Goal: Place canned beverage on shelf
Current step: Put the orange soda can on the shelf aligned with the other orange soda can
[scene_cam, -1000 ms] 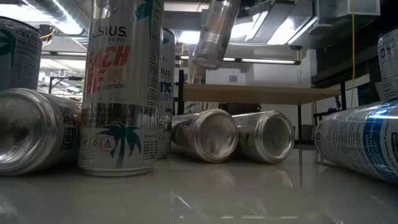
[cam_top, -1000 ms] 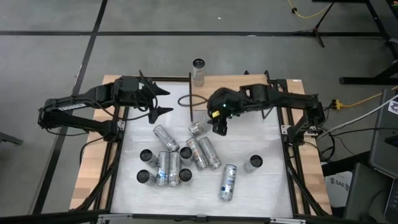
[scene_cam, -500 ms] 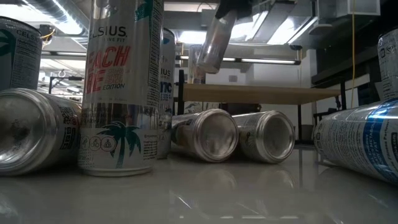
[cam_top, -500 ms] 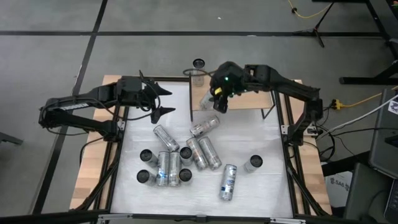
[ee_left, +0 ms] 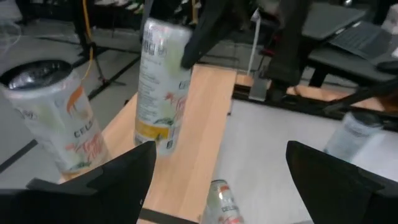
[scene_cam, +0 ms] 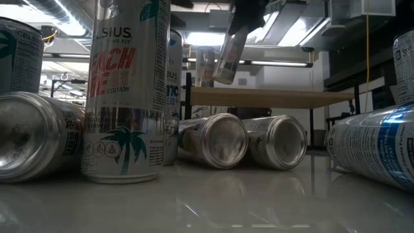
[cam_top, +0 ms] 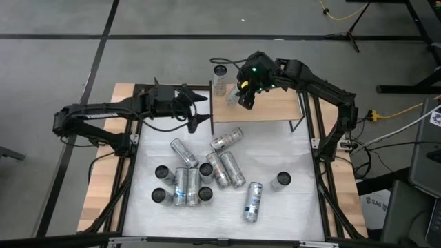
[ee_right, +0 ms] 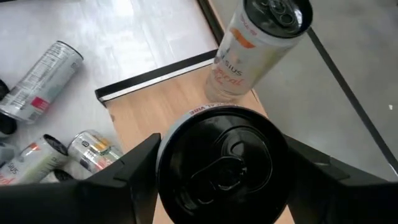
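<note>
The shelf, a pale wood board on black posts, stands at the table's far side. One can stands upright on its far left corner. My right gripper is over the shelf's left part, shut on a second can with a black lid. That can hangs tilted above the board, next to the standing can. My left gripper is open just left of the shelf, its fingers apart with nothing between them. My right gripper pinches the can's wall near its top end between its two fingers, one on each side of the lid. The fingers slant down from above. The can hangs below them, tilted, its bottom clear of the shelf board.
Several more cans lie and stand on the white tabletop in a cluster near its middle. One lies close to the shelf's near edge. Another stands alone at the right. The shelf's right part is bare wood.
My right gripper has carried the can from over the table toward the far edge, until it is over the shelf's left part, beside the standing can. The can stays tilted and lifted clear. My left gripper has moved toward the table's right, up to the shelf, still open.
</note>
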Robot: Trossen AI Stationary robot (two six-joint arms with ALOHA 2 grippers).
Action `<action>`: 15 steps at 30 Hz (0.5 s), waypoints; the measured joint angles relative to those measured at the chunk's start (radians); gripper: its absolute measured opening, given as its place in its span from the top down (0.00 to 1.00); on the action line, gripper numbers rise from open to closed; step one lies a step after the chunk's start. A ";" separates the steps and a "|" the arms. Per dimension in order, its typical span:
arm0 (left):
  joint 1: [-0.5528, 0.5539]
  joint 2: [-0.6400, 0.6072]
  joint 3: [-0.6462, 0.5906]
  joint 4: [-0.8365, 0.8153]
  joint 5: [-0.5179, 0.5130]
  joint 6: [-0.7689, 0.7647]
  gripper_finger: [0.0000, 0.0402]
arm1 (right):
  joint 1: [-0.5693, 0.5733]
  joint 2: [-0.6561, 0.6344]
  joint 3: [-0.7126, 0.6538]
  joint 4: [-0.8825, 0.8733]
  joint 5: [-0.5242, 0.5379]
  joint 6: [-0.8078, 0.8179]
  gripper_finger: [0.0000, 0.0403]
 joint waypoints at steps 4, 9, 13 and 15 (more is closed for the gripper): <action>0.000 0.065 0.000 0.056 -0.066 0.000 0.13 | 0.004 0.000 0.000 0.000 -0.005 0.001 0.37; 0.000 0.140 0.000 0.140 -0.101 0.000 0.13 | 0.005 0.000 0.000 0.000 -0.003 0.002 0.37; 0.000 0.191 0.000 0.186 -0.102 0.000 0.13 | 0.004 0.000 0.000 -0.002 -0.003 0.002 0.37; 0.000 0.211 0.000 0.207 -0.102 0.000 0.13 | 0.004 0.000 0.000 -0.008 -0.018 0.003 0.37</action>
